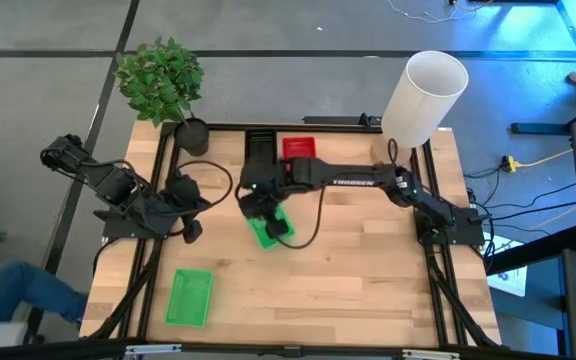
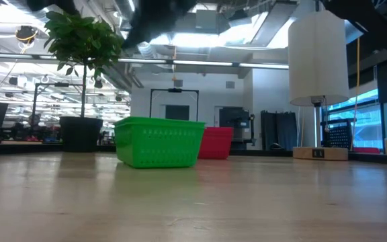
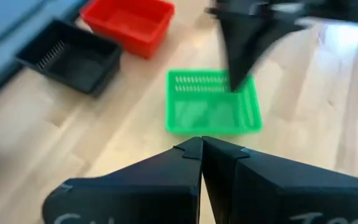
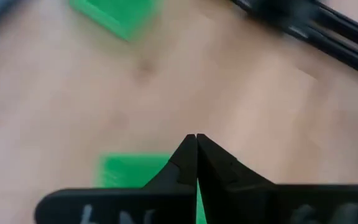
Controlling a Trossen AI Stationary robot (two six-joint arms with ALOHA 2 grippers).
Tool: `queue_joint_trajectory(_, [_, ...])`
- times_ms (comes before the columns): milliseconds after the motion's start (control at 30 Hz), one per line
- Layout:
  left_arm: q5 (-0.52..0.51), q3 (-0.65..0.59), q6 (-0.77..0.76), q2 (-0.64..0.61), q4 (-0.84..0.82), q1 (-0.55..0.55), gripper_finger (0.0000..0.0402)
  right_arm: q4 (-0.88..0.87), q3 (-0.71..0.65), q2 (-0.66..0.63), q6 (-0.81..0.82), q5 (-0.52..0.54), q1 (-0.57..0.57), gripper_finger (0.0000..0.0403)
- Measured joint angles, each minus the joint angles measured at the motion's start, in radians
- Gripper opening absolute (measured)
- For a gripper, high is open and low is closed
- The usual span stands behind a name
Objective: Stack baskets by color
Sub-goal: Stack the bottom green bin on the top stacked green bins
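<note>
You have four baskets in view on the table (image 1: 368,270): two green, one red, one black. The red basket (image 1: 299,148) and the black basket (image 1: 259,150) sit side by side at the far edge, the black one on the left. One green basket (image 1: 268,232) lies mid-table, just in front of that pair. The second green basket (image 1: 189,297) sits alone near the front left, well apart from the others.

Your right gripper (image 1: 260,206) is reached across to the middle of the table, directly over the mid-table green basket. Its fingers (image 4: 188,158) are pressed together with nothing between them, and the basket shows below them in the right wrist view.

Your left gripper (image 1: 190,207) is moving at the left side of the table, pointing toward the same basket, its fingers (image 3: 194,152) also closed and empty.

You also have one potted plant (image 1: 163,80) at the far left corner and one white lampshade (image 1: 423,95) at the far right corner.
</note>
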Motion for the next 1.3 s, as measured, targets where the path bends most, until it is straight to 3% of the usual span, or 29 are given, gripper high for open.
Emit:
queue_joint_trajectory(67, [0.045,0.000,-0.037,0.000,-0.019,0.000,0.0000,0.020,-0.001,0.004,0.026,-0.082,0.016,0.0000])
queue_joint_trajectory(133, [0.104,0.000,-0.079,0.000,-0.044,-0.004,0.0000,0.044,-0.001,0.006,0.079,-0.099,0.033,0.0000])
queue_joint_trajectory(433, [0.461,0.000,-0.107,0.015,-0.066,-0.064,0.0000,0.106,-0.001,0.010,0.222,-0.096,0.071,0.0011])
queue_joint_trajectory(633, [0.602,-0.001,-0.112,0.049,-0.072,-0.069,0.0019,0.111,-0.001,0.009,0.267,-0.094,0.081,0.0039])
queue_joint_trajectory(967, [0.629,-0.001,-0.119,0.163,-0.109,-0.074,0.0106,0.040,-0.001,-0.086,0.259,-0.145,0.133,0.0044])
queue_joint_trajectory(1300, [0.592,-0.043,0.174,0.300,-0.096,-0.172,0.0107,-0.058,-0.001,-0.245,0.262,-0.135,0.219,0.0044])
